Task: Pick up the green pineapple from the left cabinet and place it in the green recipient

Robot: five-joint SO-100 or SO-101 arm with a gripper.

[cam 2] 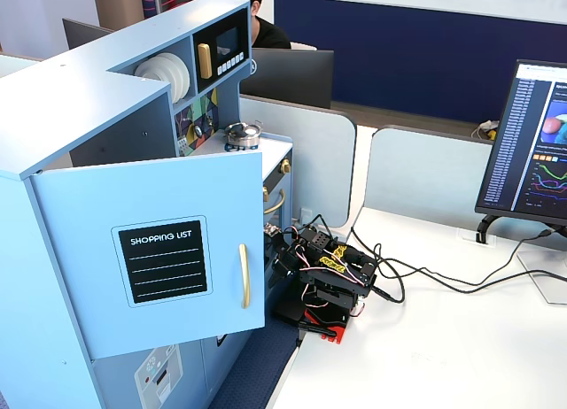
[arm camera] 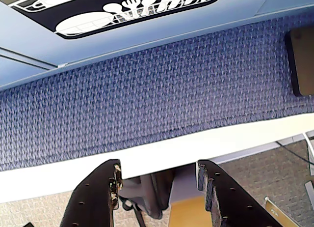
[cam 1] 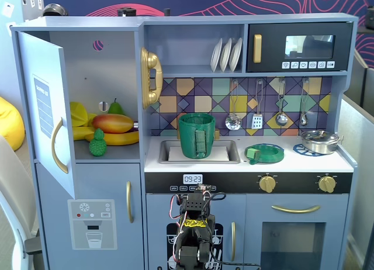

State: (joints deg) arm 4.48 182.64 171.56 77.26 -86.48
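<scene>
The green pineapple point(cam 1: 97, 143) stands on the shelf of the open left cabinet point(cam 1: 111, 65), in front of a mango point(cam 1: 113, 123) and a banana point(cam 1: 120, 139). The cabinet door point(cam 2: 159, 250) is swung wide open. The green recipient point(cam 1: 196, 135) stands in the sink, strap handle facing front. My arm point(cam 1: 193, 235) is folded low in front of the kitchen's base, far below both. In the wrist view my gripper point(arm camera: 158, 170) is open and empty, pointing at blue carpet and a white table edge.
A green pear point(cam 1: 115, 107) sits behind the mango. A flat green dish point(cam 1: 265, 153) lies right of the sink and a steel pot point(cam 1: 320, 141) sits on the hob. The arm point(cam 2: 328, 281) stands on a white desk with cables; a monitor point(cam 2: 532, 143) is at the right.
</scene>
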